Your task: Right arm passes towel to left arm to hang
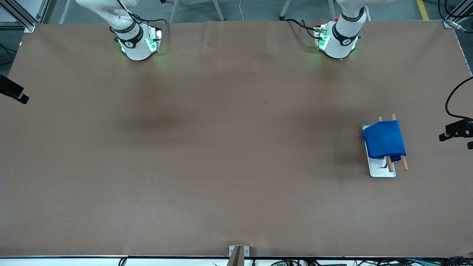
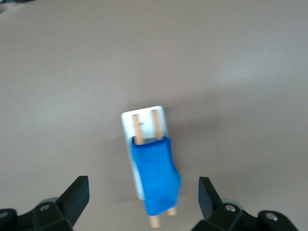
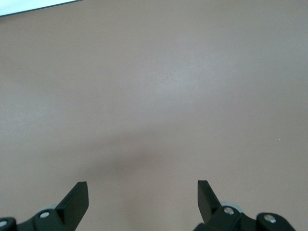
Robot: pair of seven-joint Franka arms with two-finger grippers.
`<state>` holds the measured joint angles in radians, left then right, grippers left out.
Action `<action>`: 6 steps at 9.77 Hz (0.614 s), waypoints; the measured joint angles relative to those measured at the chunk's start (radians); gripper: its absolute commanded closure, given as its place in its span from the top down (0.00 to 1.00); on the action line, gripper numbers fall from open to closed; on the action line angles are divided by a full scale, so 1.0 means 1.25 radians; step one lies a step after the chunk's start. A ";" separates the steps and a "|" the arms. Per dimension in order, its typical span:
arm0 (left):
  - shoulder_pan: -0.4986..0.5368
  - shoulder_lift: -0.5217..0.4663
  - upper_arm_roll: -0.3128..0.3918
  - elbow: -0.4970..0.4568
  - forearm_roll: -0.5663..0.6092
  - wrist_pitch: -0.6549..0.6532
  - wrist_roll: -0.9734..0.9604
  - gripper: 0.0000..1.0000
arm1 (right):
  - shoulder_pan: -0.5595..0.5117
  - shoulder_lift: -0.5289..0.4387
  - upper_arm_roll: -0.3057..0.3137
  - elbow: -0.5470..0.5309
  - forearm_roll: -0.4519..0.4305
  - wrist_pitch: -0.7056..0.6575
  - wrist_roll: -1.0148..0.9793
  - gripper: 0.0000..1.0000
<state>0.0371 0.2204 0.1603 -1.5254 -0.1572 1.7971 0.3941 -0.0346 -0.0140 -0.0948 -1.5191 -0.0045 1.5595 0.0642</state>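
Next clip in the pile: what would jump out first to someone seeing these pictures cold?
The bright blue soft towel stands out against the brown table, draped over two wooden rods on a white tray toward the left arm's end. The left gripper hangs open above it, holding nothing. The right gripper, also open, is over bare tabletop.

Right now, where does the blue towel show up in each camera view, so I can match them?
Front view: the towel is draped over two wooden rods on the white tray, toward the left arm's end of the table.
Left wrist view: the towel is low in the middle of the picture, on the same rods, between the open left tool's fingers.
Right wrist view: not in it; only bare table.
Shared landmark: the white tray.
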 measured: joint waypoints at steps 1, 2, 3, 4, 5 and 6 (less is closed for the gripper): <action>-0.005 -0.053 -0.065 -0.027 0.039 -0.002 -0.113 1.00 | 0.001 0.000 0.000 0.000 0.000 0.000 -0.001 1.00; -0.010 -0.101 -0.117 -0.051 0.063 -0.007 -0.195 1.00 | 0.004 0.000 0.000 0.000 0.000 0.000 -0.001 1.00; -0.015 -0.140 -0.151 -0.064 0.073 -0.025 -0.236 1.00 | 0.005 0.000 -0.001 0.000 -0.001 0.000 -0.001 1.00; -0.027 -0.169 -0.163 -0.066 0.076 -0.057 -0.250 1.00 | 0.005 0.001 -0.002 0.000 -0.001 0.000 -0.001 1.00; -0.037 -0.190 -0.164 -0.059 0.082 -0.094 -0.257 1.00 | 0.005 0.001 -0.002 0.000 -0.001 0.000 -0.001 1.00; -0.039 -0.201 -0.164 -0.035 0.094 -0.128 -0.265 1.00 | 0.005 0.001 -0.002 0.000 -0.001 0.000 -0.001 1.00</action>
<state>-0.0120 -0.0303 -0.0447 -1.5686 -0.0394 1.6365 0.0625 -0.0281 -0.0129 -0.0977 -1.5188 -0.0056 1.5594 0.0631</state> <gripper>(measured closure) 0.000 0.000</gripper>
